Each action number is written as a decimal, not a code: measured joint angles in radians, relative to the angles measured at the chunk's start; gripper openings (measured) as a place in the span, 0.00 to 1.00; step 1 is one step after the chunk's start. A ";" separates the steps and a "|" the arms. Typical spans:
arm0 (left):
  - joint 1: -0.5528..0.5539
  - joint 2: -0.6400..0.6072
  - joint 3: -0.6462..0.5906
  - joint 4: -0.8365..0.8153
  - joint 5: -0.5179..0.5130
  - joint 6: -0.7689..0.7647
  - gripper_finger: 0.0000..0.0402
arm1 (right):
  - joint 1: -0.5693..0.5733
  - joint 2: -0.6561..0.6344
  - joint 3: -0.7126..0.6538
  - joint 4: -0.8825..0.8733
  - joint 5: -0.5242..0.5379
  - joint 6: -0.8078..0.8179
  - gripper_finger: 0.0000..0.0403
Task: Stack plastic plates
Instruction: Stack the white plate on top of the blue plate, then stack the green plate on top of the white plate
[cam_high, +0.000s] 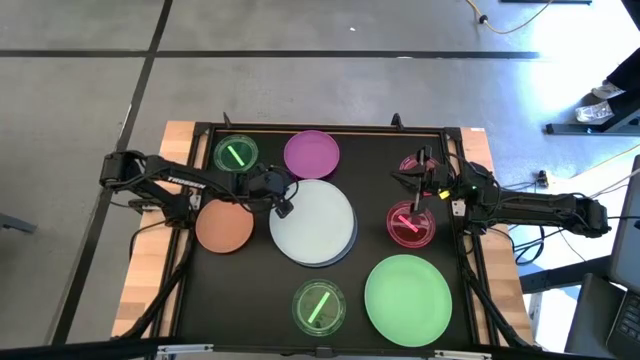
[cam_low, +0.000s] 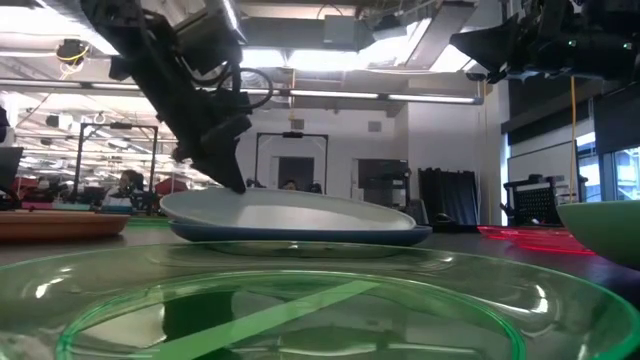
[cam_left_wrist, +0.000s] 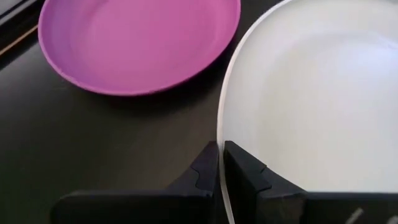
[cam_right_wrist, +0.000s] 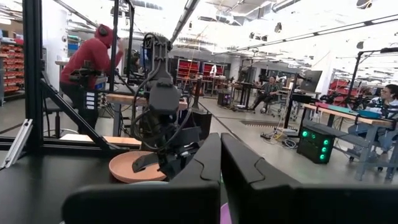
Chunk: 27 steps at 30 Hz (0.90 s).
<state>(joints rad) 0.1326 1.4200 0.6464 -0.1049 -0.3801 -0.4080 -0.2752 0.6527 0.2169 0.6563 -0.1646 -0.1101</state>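
Observation:
A large white plate (cam_high: 318, 224) lies on a blue plate (cam_low: 300, 236) at the table's middle. My left gripper (cam_high: 284, 206) is shut on the white plate's left rim. My right gripper (cam_high: 424, 180) is shut and empty, raised above the table at the right, over a small pink plate (cam_high: 410, 224); it also shows high in the low view (cam_low: 490, 45). A purple plate (cam_high: 311, 153), an orange plate (cam_high: 224, 227), a large green plate (cam_high: 408, 298) and two small green plates (cam_high: 236, 153) (cam_high: 318, 306) lie flat on the table. My left gripper pinches the white plate's rim (cam_left_wrist: 219, 163) on its left side, one finger (cam_left_wrist: 202, 174) outside the rim and one (cam_left_wrist: 249, 177) on the plate's inner face. The fingers slant down from the table's left. The plate's held side (cam_low: 175, 203) sits slightly raised; its right side rests on the blue plate.
A second pink item (cam_high: 410, 162) shows by my right gripper at the far right. The table has a raised dark frame (cam_high: 320, 128) along its far edge. People stand and sit in the room beyond the table (cam_right_wrist: 93, 59).

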 joint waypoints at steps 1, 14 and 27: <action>0.000 0.000 -0.007 0.013 0.000 0.000 0.04 | 0.000 0.000 0.000 0.000 0.000 0.000 0.01; -0.082 0.000 -0.032 0.085 0.051 -0.049 0.30 | 0.000 0.000 0.000 0.000 -0.002 0.026 0.01; -0.445 0.000 -0.084 0.518 -0.096 0.242 0.33 | 0.035 0.066 0.066 -0.112 0.000 0.088 0.01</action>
<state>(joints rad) -0.3124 1.4200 0.5626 0.4132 -0.4763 -0.1663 -0.2399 0.7188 0.2826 0.5443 -0.1650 -0.0225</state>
